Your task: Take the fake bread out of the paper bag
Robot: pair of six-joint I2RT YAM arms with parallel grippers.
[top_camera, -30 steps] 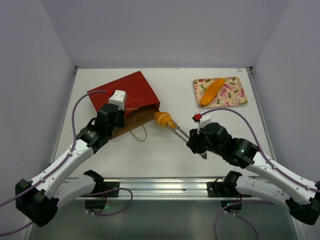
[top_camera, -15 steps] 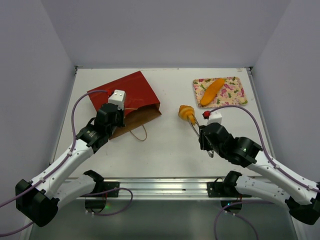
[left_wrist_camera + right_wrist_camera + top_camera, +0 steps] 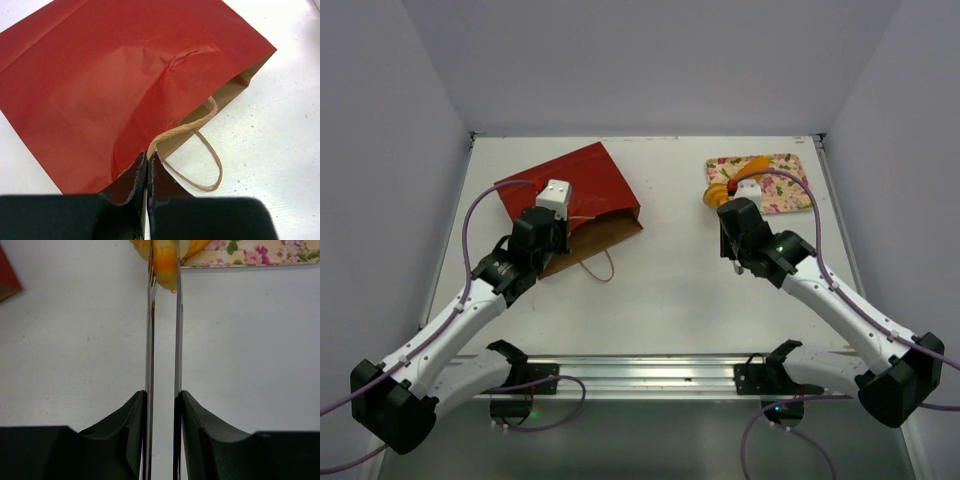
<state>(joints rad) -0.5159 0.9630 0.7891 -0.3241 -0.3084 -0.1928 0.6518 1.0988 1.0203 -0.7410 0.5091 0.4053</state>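
Top view, L to R. The left gripper (image 3: 148,162) is pressed together, its tips pinching a tan handle of the paper bag (image 3: 575,185). The bag lies flat on the white table (image 3: 660,290), red side up, w/ its brown mouth facing right. No bread shows in the mouth.

Mid-table is bare between the arms.

At right, the right gripper (image 3: 164,270) holds thin metal tongs nearly together, clamped on the fake bread (image 3: 165,257). This is an orange-yellow piece held at the very tips and poking out past them. It hangs at the near-left edge of the flowered tray (image 3: 792,195), well apart from the bag. A second orange piece (image 3: 757,161) lies on the tray, partly hidden by the wrist.

Step in hand, as I judge it: set the bread down on the tray. To do it well:
- Carry it fully over the rim first.
- Aim for bare tray beside the other piece.
- Lower until it rests on the tray.
- Only then part the tongs and back out straight, since a tip-only hold may let it roll.
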